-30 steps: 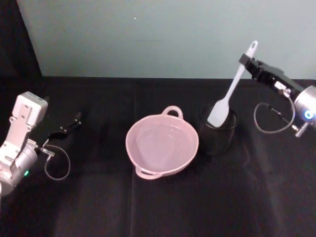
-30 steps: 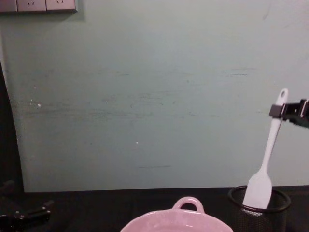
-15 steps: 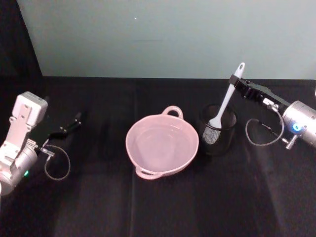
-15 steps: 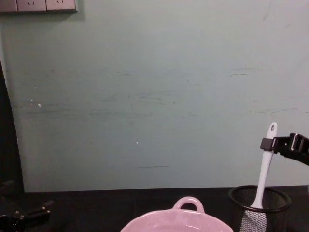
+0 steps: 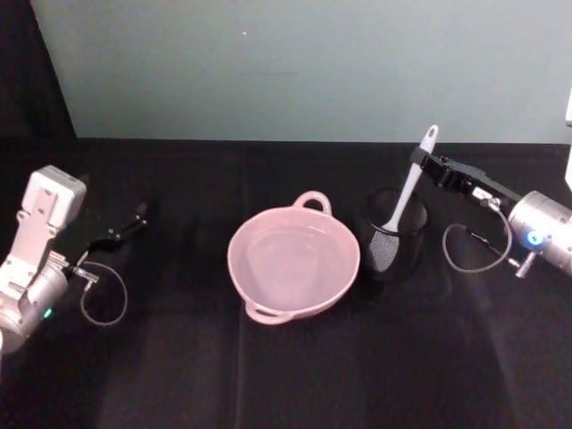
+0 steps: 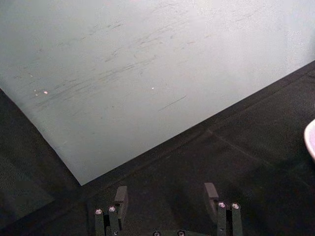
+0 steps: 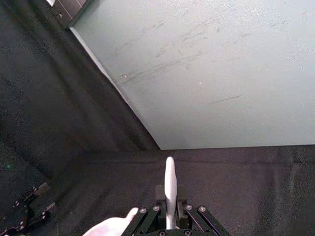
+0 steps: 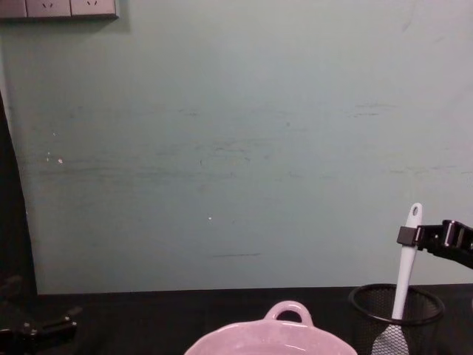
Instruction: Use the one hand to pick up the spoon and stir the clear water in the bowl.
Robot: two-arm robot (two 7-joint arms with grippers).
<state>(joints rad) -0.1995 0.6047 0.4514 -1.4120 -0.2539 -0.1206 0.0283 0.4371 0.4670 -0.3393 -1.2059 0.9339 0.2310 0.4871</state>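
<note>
Right gripper (image 5: 423, 162) sits above the black mesh cup (image 5: 393, 234), fingers closed on the upper handle of the white spoon (image 5: 404, 201). Spoon stands nearly upright, head down inside the cup (hole end of the handle poking above the fingers). Pink bowl (image 5: 293, 264) rests on the black bench (image 5: 268, 375) just left of the cup, water in it, loop handle toward the wall. Left gripper (image 5: 125, 223) parked low at the far left, fingers apart, holding nothing.
</note>
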